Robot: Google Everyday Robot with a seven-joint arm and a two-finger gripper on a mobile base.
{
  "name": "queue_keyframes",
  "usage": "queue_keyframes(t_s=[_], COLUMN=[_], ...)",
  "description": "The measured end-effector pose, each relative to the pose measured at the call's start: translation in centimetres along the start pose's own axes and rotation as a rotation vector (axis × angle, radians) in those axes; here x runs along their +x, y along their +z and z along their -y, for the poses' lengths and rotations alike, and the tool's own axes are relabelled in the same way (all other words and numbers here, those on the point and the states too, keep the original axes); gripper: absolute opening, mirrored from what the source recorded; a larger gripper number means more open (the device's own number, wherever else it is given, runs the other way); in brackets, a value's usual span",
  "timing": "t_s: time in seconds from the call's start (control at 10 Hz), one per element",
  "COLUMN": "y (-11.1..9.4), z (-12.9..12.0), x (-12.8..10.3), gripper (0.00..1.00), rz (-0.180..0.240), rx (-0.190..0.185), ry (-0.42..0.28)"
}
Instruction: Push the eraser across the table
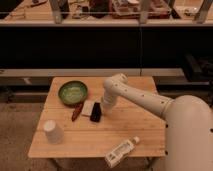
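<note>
Light wooden plank table [125,132] before dark shelving. Near the far-left corner, a green bowl [73,92]; eraser [95,112] toward the centre, beside a whitish block [87,108]. Gripper [104,106] down at the eraser's right side, behind the arm's wrist; fingers impossible to make out.

Body: large white rounded shell fills the lower right corner of the camera view.
Arm: 1 white arm [142,99] reaches from that shell up and leftward, out over the middle of the scene.
Elbow/wrist: the arm bends at a rounded joint [116,84] at its far end, and the last link turns downward from there.
Gripper: the gripper [104,106] points down at the arm's left end, low, just below the bent joint.
</note>
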Motion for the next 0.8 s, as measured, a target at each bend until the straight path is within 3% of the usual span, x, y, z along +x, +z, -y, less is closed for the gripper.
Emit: queue_keyframes(t_s=[0.5, 0.8], y=[2.2, 2.7], z=[7.3, 7.9], x=[1.7, 1.8], gripper=[0.0, 0.0], rz=[0.027, 0.028], rx=[0.032, 0.046], ry=[-0.163, -0.196])
